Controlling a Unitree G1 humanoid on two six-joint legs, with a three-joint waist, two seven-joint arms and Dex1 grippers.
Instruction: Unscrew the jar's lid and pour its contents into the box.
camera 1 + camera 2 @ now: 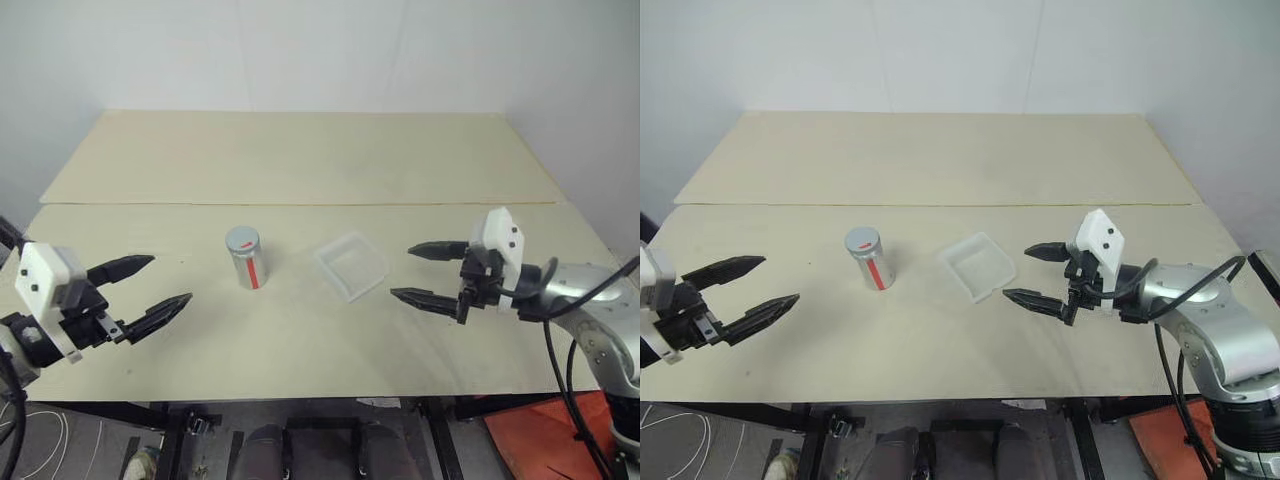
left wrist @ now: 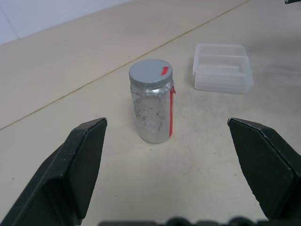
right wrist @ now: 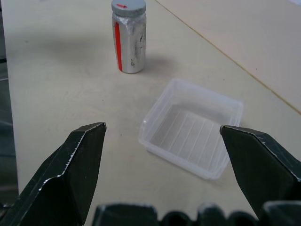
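Jar point(image 1: 245, 257) and box point(image 1: 352, 265) stand apart, mid-table point(image 1: 300, 160).

Jar point(image 1: 245, 257) upright on table point(image 1: 300, 330), lid point(image 1: 242, 239) on, ahead of L jaws, between them. Box point(image 1: 352, 265) just right of jar, apparently not touching, ahead of R jaws.

Head stereo pair: looks forward and down from above the table point(image 1: 300, 330), well back; both eyes share the whole tabletop and both arms, slightly offset sideways. Left wrist camera: low, close, faces the jar point(image 2: 151, 106) between its own fingers, box point(image 2: 222, 68) beyond. Right wrist camera: low, close, faces the box from the opposite side, jar behind. Both wrist views share jar and box.
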